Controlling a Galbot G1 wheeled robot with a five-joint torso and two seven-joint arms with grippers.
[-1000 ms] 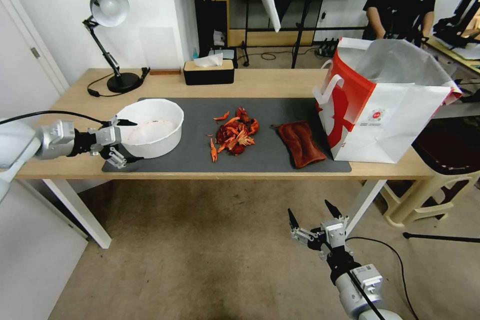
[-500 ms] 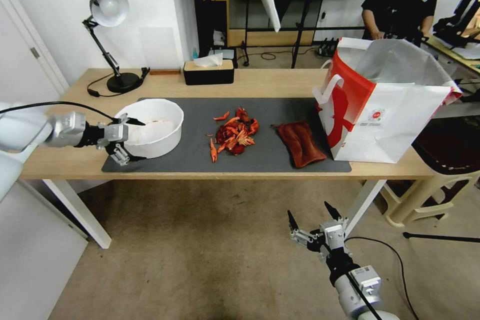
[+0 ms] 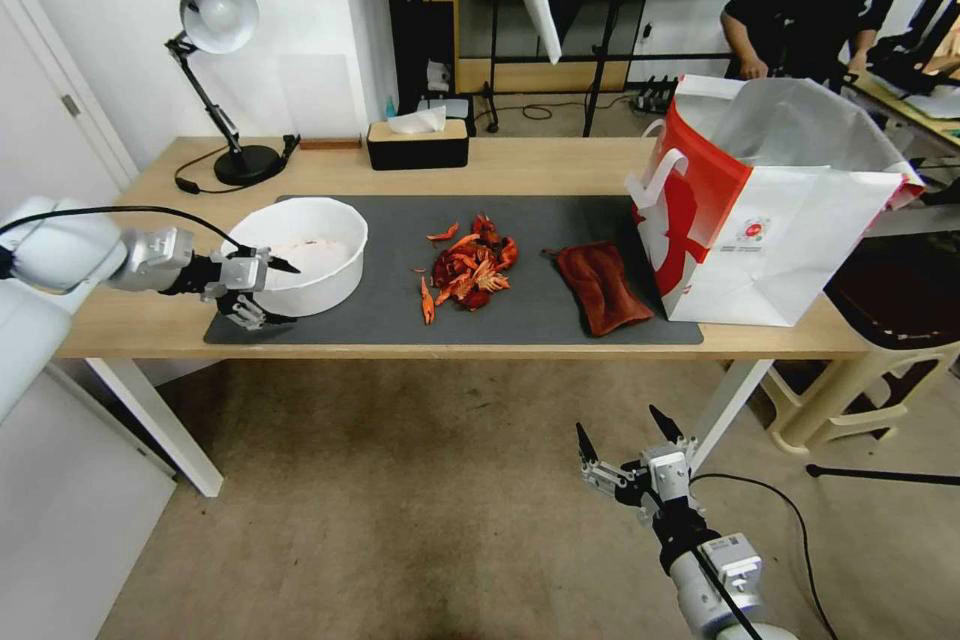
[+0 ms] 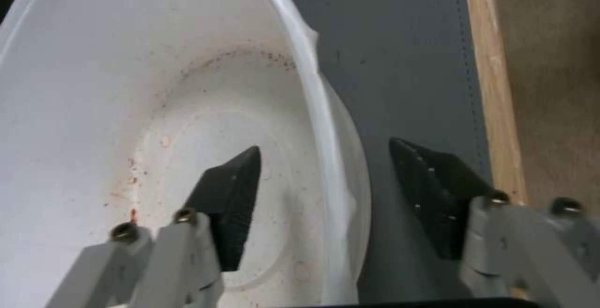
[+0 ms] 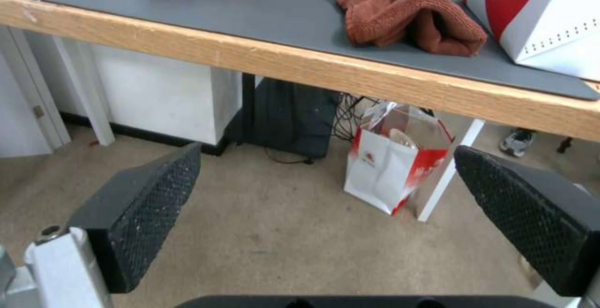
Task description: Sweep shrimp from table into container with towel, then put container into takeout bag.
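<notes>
White plastic fills the left gripper's (image 4: 322,195) gap: its open fingers now straddle the bowl's (image 3: 305,220) near wall, one inside, one outside on the grey mat (image 3: 520,320). Over the last second the left gripper (image 3: 262,292) has mainly come down to this spot from just above; nothing else on the counter (image 3: 150,320) has shifted. That suggests a grasp on the rim is about to close, though contact with the wall is hard to judge. The shrimp (image 3: 468,270) lie in a pile mid-mat, the towel (image 3: 600,285) just beside the bag (image 3: 770,220), both untouched, so sweeping has not begun. The right gripper (image 3: 620,435) hangs wide open below the counter edge.
</notes>
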